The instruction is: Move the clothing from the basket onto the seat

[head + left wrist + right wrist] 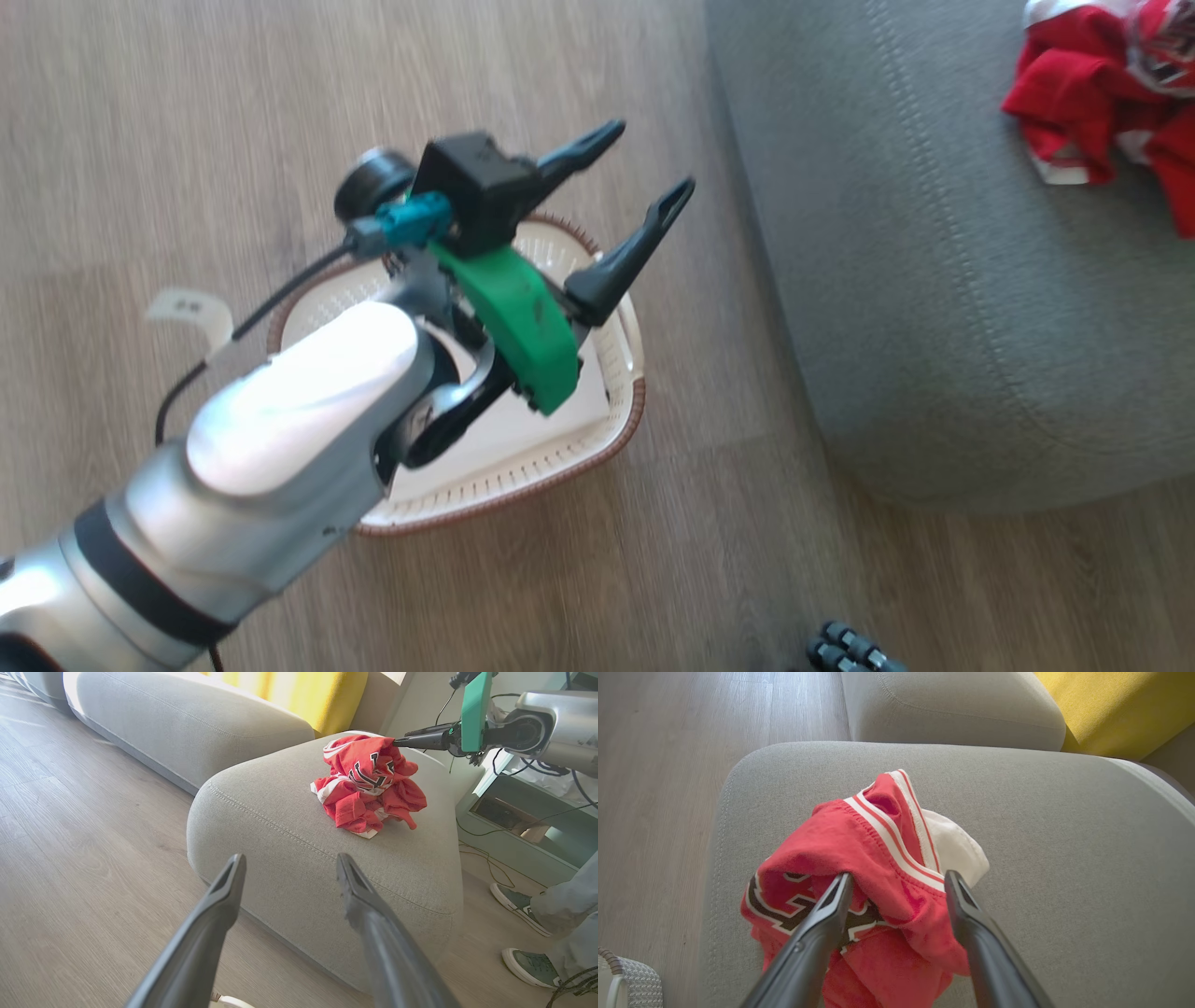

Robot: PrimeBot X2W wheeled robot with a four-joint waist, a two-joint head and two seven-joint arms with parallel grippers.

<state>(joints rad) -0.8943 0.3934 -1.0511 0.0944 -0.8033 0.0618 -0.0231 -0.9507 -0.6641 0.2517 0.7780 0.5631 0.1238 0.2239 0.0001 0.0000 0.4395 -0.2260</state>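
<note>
**Jersey heap on the sofa cushion, both claws spread**

Head view: the left gripper (651, 157) hangs over the basket (523, 474), its two dark fingers well apart and holding nothing. The basket stands on the wooden floor (187, 112) just beside the grey seat (934, 280). The silver forearm covers much of the basket, and around it the pale perforated wall and bottom show. The clothing (1083, 93) shows as a red and white bundle on the seat at the top right corner, cut off by the edge and well apart from the basket.

Left wrist view: this one takes in the whole heap. The clothing (369, 784) is crumpled on top of the seat (280, 812), with its black-and-white lettering facing up. The left gripper (290, 858) points toward the seat's near corner, fingers wide and clear of the cloth. The right gripper (401, 738) comes in from the upper right, its tips at the top of the heap. A yellow cushion (317, 695) lies behind, and a person's two shoes (518, 903) stand on the floor to the right.

Right wrist view: up close, the right gripper (899, 876) has its fingers spread wide either side of a red fold of the clothing (859, 835). One tip touches the cloth, but nothing is pinched. White fabric pokes out behind the striped trim, and the heap rests on the seat (1064, 858).
</note>
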